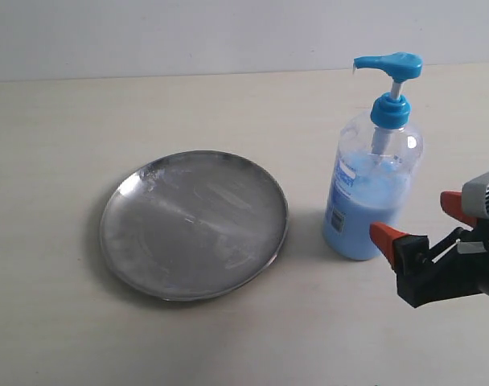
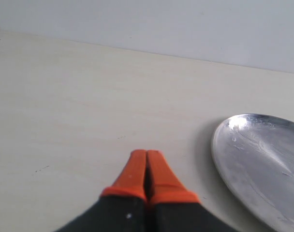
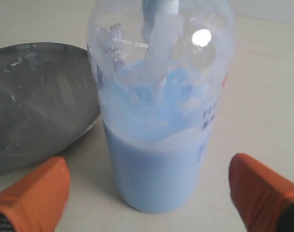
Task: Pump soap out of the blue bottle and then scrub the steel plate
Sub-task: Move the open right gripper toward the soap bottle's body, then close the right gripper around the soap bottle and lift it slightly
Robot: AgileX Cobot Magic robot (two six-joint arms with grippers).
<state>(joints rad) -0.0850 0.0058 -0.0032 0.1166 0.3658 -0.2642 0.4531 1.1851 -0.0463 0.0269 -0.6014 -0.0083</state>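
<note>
The blue bottle (image 1: 371,181) stands upright on the table, its blue pump head (image 1: 389,66) raised, light blue soap (image 3: 154,164) filling its lower half. The round steel plate (image 1: 194,223) lies flat to its left, streaky and scuffed. My right gripper (image 1: 421,229) is open, close in front of the bottle's base; its orange fingertips (image 3: 38,186) stand wide on either side, clear of the bottle (image 3: 159,106). My left gripper (image 2: 147,159) is shut with nothing in it, over bare table beside the plate's rim (image 2: 219,145). It does not show in the exterior view.
A pale wooden tabletop (image 1: 228,338) runs to a white wall (image 1: 188,32) at the back. The plate (image 3: 36,101) lies just beside the bottle in the right wrist view.
</note>
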